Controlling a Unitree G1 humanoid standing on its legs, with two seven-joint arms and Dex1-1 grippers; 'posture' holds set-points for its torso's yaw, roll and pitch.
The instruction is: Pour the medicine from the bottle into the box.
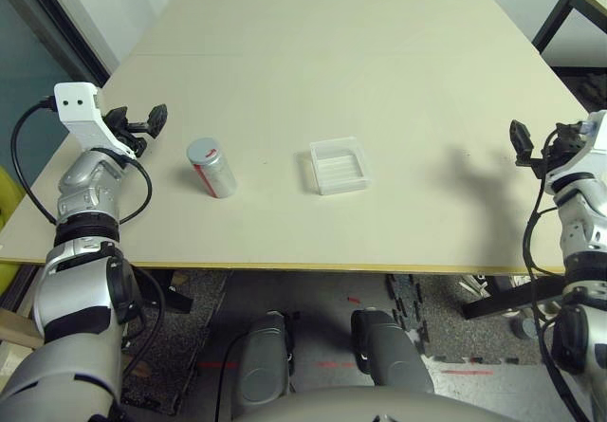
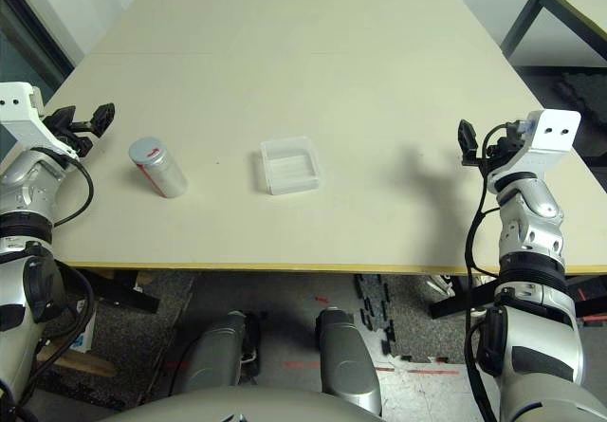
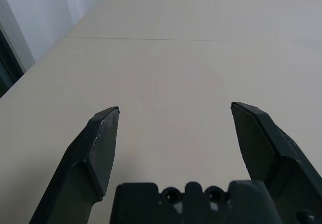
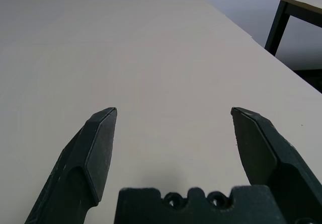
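pale beige worktop (image 1: 379, 52), seam across far part, second table (image 1: 583, 5) at far right. bottle (image 1: 211, 167) capped, upright, left of box (image 1: 339, 166), apart. left claw (image 1: 142, 121) and right claw (image 2: 474, 142) released, at edges.

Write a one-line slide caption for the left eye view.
Capped bottle and clear box stand apart on the table, with the open left gripper and right gripper waiting at either edge.
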